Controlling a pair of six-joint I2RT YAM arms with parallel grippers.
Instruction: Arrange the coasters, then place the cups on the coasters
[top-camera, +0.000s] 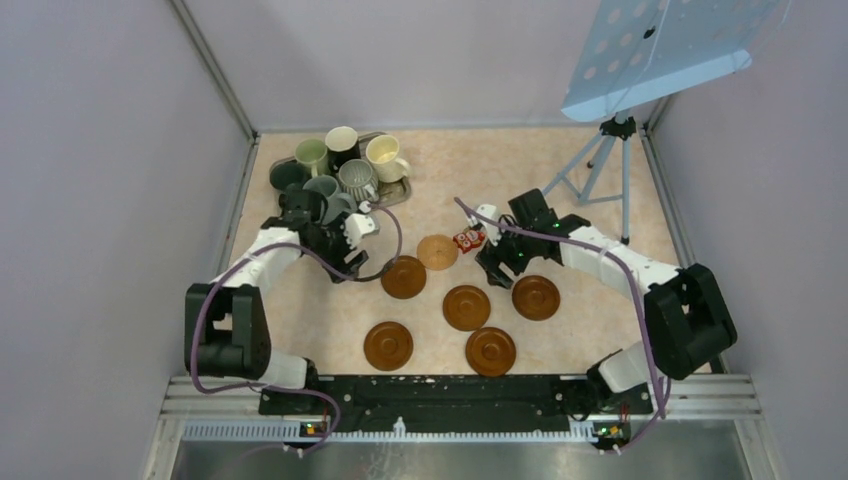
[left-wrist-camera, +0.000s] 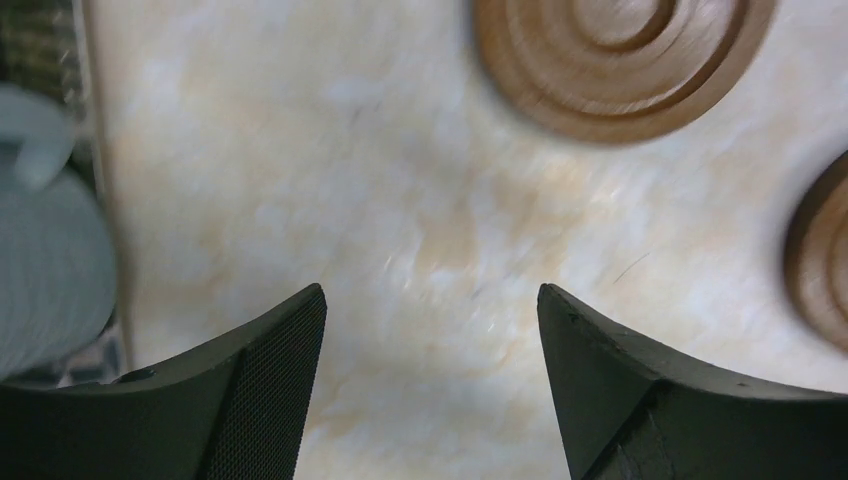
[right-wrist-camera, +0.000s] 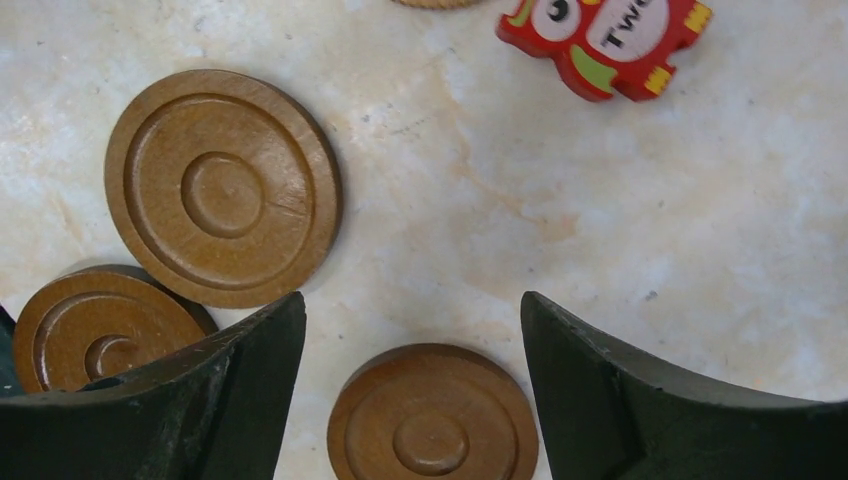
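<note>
Six round wooden coasters lie mid-table: a tan one (top-camera: 437, 252) and dark brown ones (top-camera: 403, 277), (top-camera: 466, 307), (top-camera: 536, 297), (top-camera: 388, 345), (top-camera: 490, 351). The cups stand together on the metal tray (top-camera: 399, 192) at the back left: cream (top-camera: 385, 155), pale green (top-camera: 312, 155), ribbed grey (top-camera: 357, 177), grey-blue (top-camera: 325, 190). My left gripper (top-camera: 350, 250) (left-wrist-camera: 432, 290) is open over bare table, between the tray and a coaster (left-wrist-camera: 620, 60). My right gripper (top-camera: 490, 262) (right-wrist-camera: 412, 300) is open, and a dark coaster (right-wrist-camera: 432, 420) lies below its fingers, untouched.
A small red toy block lies beside the tan coaster. A tripod (top-camera: 600, 165) carrying a perforated blue panel stands at the back right. Walls close the table on three sides. The grey-blue cup (left-wrist-camera: 40, 270) is just behind my left fingers.
</note>
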